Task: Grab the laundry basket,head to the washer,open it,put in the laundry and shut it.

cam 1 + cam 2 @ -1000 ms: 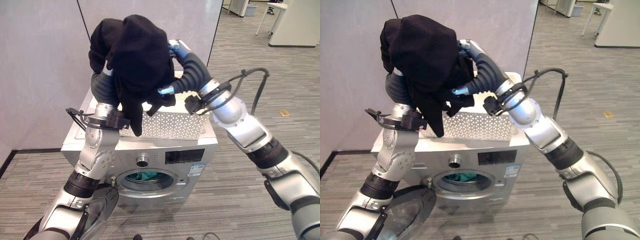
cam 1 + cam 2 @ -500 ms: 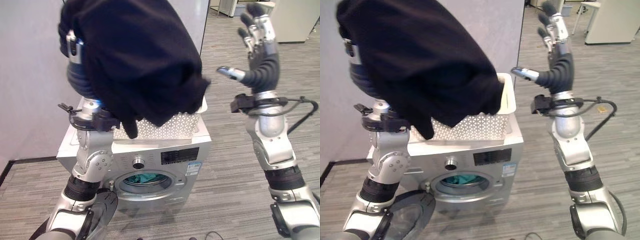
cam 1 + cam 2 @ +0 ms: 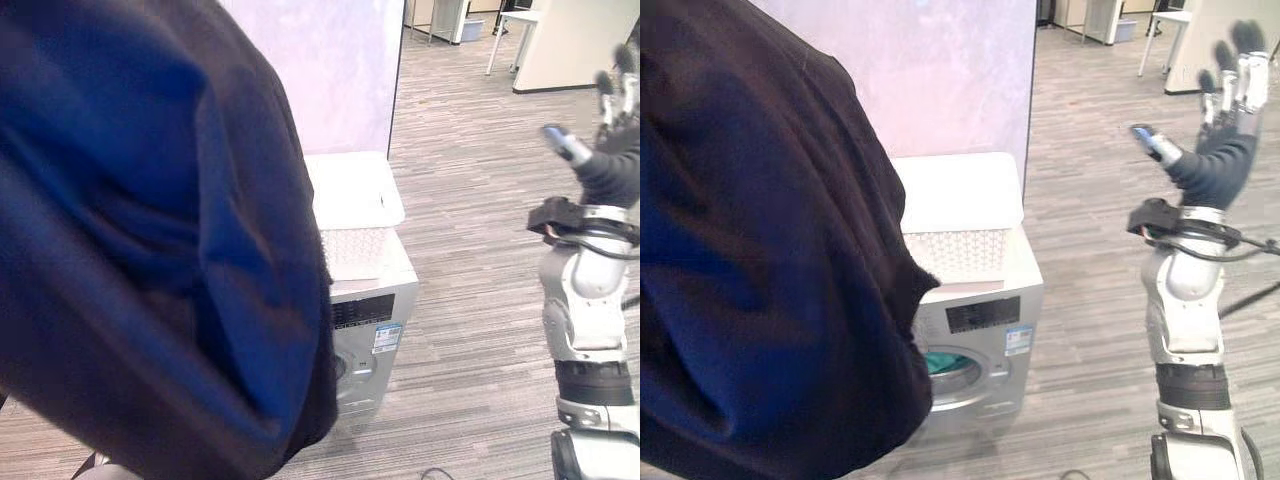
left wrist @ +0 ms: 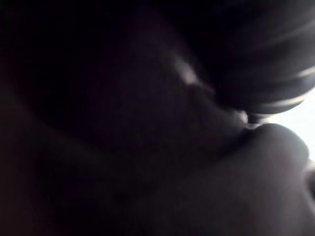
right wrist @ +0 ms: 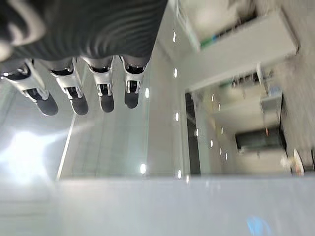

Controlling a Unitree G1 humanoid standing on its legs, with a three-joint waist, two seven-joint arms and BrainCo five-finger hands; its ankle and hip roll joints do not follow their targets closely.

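Up close, dark garment [image 3: 770, 270] hides washer's [image 3: 985, 330] left side; writing unreadable.

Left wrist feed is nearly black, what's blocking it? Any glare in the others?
Left wrist view: the dark garment lies against the camera, so little light. Eye views: it blocks the left half, hiding part of the washer. Right wrist view: ceiling lights glare past the open right hand.

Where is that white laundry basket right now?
The white laundry basket sits on top of the washer, in the middle of both eye views, its left part hidden behind the dark garment hanging close to the camera.
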